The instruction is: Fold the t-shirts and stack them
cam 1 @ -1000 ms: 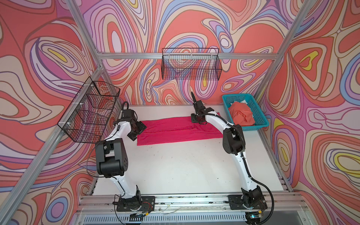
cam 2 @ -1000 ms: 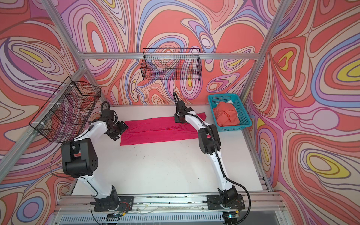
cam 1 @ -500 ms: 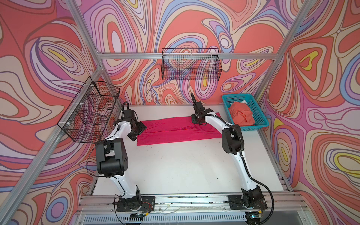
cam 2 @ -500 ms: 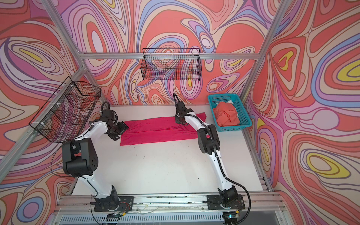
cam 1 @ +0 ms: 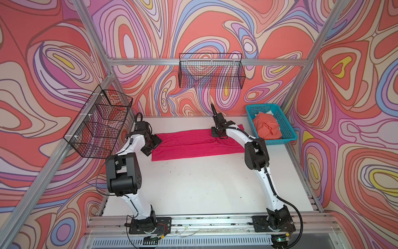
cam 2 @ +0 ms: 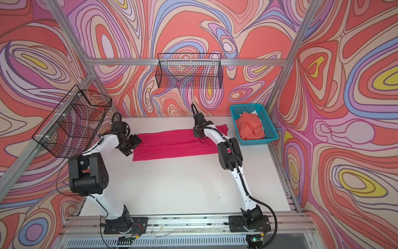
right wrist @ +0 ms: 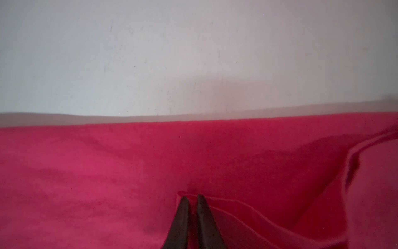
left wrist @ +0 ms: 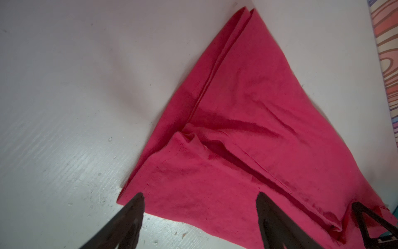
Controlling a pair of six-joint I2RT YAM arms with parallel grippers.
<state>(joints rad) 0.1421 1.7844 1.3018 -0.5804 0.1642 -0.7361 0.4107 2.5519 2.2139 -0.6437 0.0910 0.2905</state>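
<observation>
A magenta-pink t-shirt (cam 1: pixel 189 144) (cam 2: pixel 172 146) lies folded into a long strip across the far part of the white table. My right gripper (cam 1: pixel 218 136) (cam 2: pixel 199 135) is down on its right part. In the right wrist view that gripper (right wrist: pixel 191 196) is shut, with a fold edge of the pink cloth (right wrist: pixel 129 172) pinched at its tips. My left gripper (cam 1: pixel 154 144) (left wrist: pixel 200 195) stands open over the strip's left end (left wrist: pixel 247 129), holding nothing. An orange-coral t-shirt (cam 1: pixel 267 127) (cam 2: pixel 251 129) sits crumpled in the teal basket (cam 1: pixel 263 106).
The teal basket stands at the table's far right corner. A black wire basket (cam 1: pixel 211 73) hangs on the back wall and another (cam 1: pixel 99 125) on the left frame, beside the left arm. Bare white table (cam 1: pixel 204 183) spreads in front of the shirt.
The right gripper's jaws have closed on the pink cloth, and it has shifted slightly. The left arm and the shirts have not moved.
</observation>
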